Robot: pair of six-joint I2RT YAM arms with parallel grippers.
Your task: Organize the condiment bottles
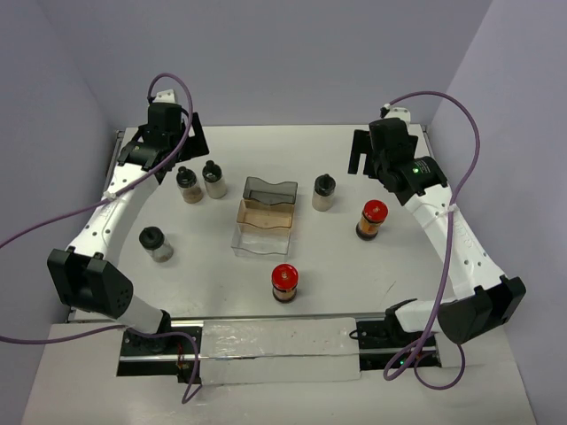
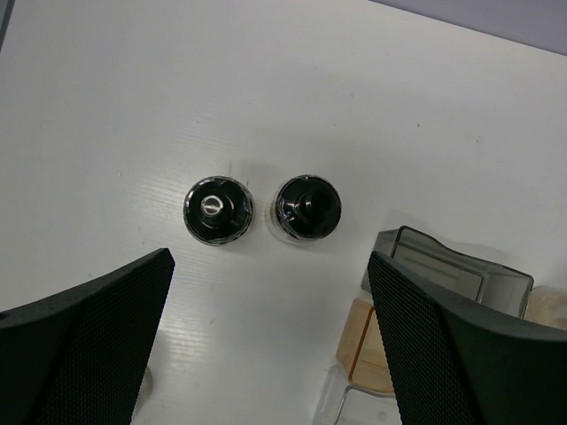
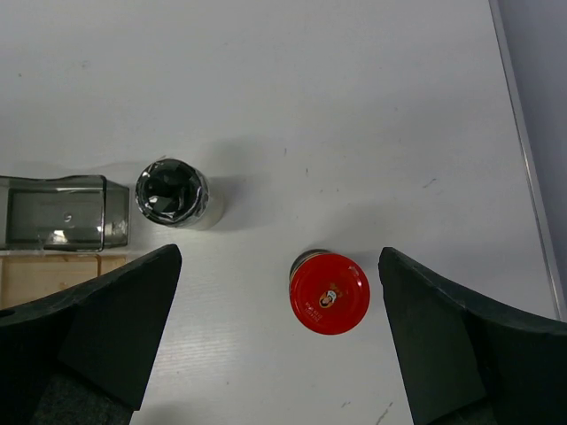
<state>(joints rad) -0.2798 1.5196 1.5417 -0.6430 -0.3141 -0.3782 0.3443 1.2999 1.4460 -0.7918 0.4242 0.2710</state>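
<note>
Four clear jars with black caps stand on the white table: two side by side at the back left (image 1: 187, 184) (image 1: 213, 179), one at the left front (image 1: 156, 243), one right of the tray (image 1: 324, 192). Two amber jars with red caps stand at the right (image 1: 373, 219) and the front middle (image 1: 284, 282). My left gripper (image 1: 173, 149) is open and empty above the back-left pair (image 2: 219, 210) (image 2: 307, 208). My right gripper (image 1: 372, 159) is open and empty, high over the right red-capped jar (image 3: 330, 293) and a black-capped jar (image 3: 172, 192).
A clear rectangular tray (image 1: 241, 232) with a dark grey back section lies at the table's middle, nothing inside it. It shows at the right of the left wrist view (image 2: 452, 274) and the left edge of the right wrist view (image 3: 58, 212). Purple walls enclose the table.
</note>
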